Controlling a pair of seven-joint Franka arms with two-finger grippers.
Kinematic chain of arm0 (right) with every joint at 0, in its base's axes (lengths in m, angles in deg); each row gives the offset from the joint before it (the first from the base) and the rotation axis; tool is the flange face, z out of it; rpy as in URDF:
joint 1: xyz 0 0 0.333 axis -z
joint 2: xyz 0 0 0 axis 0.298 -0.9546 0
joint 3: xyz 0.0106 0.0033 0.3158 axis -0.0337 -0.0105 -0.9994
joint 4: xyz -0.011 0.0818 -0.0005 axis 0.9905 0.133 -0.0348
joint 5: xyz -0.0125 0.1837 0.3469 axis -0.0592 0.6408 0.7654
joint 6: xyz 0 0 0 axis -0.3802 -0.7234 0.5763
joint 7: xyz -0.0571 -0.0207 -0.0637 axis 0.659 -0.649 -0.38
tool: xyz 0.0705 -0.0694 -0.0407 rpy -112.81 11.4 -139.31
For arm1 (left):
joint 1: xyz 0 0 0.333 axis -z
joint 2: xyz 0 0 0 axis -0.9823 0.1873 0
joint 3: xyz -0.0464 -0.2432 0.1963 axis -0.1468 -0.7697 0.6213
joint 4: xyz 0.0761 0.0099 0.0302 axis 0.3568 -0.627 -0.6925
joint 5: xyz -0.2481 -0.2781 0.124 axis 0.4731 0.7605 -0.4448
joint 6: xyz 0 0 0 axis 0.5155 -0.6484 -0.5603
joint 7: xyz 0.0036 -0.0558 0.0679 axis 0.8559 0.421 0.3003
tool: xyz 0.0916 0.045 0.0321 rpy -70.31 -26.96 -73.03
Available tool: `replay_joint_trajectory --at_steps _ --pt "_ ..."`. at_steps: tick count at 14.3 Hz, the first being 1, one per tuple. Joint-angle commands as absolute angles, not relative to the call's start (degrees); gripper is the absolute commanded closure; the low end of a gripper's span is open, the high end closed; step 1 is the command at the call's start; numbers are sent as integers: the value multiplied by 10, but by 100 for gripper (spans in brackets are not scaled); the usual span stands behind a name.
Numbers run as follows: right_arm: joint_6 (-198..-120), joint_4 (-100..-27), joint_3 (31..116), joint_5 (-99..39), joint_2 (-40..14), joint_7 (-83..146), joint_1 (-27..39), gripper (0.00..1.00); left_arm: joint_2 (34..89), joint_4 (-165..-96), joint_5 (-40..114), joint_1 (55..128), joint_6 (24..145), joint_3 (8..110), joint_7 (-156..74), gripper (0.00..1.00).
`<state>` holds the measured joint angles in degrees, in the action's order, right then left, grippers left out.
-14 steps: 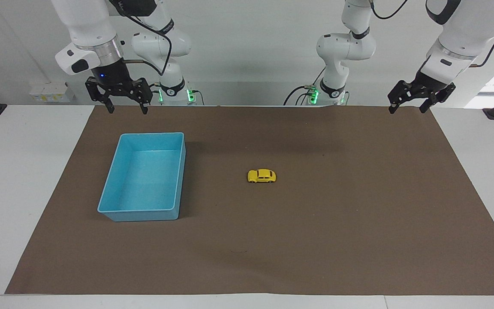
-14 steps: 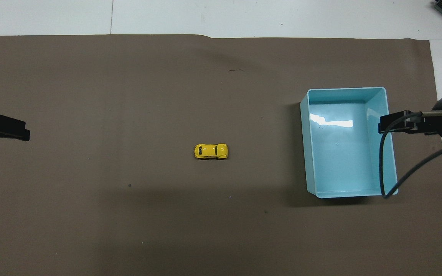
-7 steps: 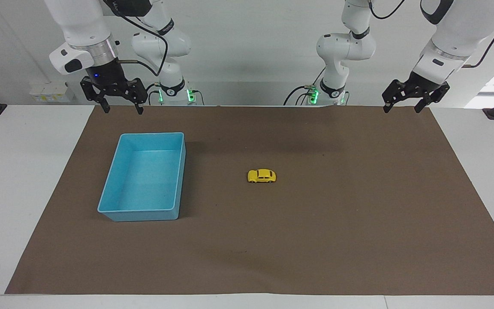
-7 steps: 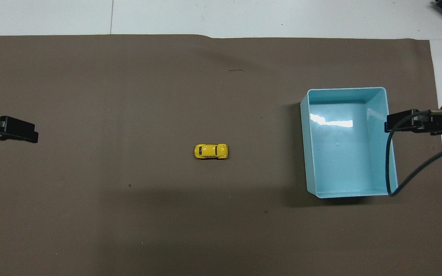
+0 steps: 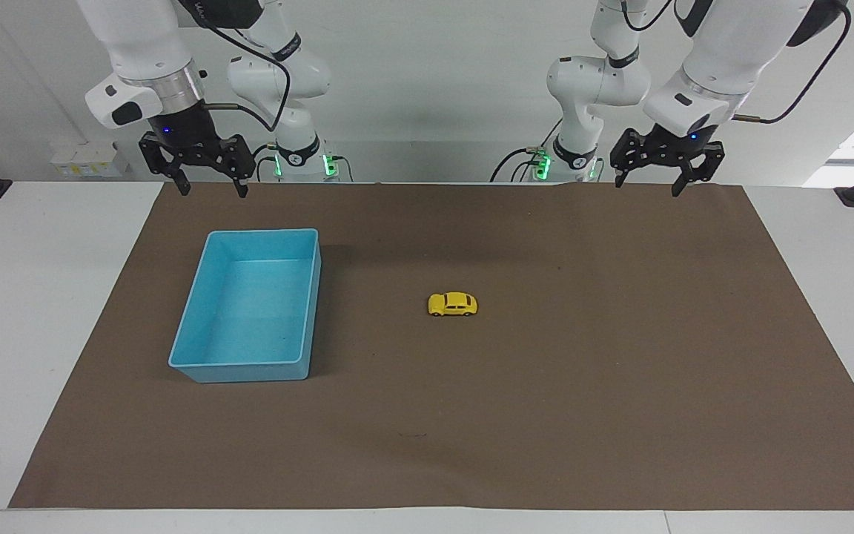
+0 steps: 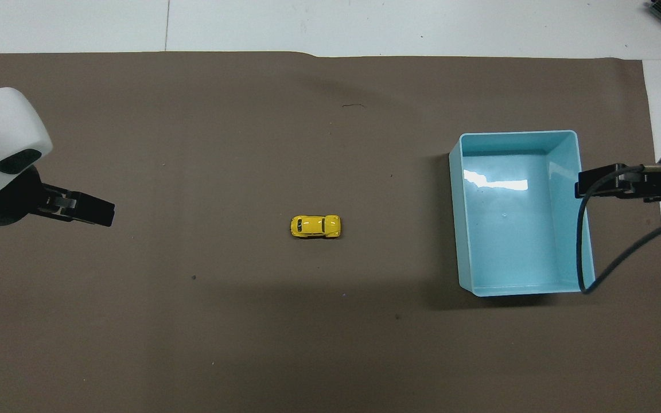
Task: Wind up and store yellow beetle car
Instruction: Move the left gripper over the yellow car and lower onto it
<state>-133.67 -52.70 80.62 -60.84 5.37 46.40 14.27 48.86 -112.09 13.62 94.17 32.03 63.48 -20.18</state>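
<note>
The yellow beetle car (image 5: 452, 304) sits on its wheels near the middle of the brown mat (image 5: 620, 386) that covers the tabletop (image 5: 41, 297), well apart from the blue bin (image 5: 208, 363), which lies toward the right arm's end. The left gripper (image 5: 646, 180) hangs in the air over the left part of the mat, its fingers (image 5: 675, 188) spread wide with nothing between them. The right gripper (image 5: 212, 185) hangs up in the air, seemingly over the bin's outer edge, its fingers likewise parted and holding nothing.
</note>
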Motion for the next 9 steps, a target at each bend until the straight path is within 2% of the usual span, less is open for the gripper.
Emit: replay_joint_trajectory --at_steps 1,9 --pt "-1326 -527 802 -596 60 462 148 0 484 -1124 166 951 314 639 -128 0" --pt "-1320 -528 804 -579 62 465 149 0 495 -1150 177 1002 358 640 127 0"
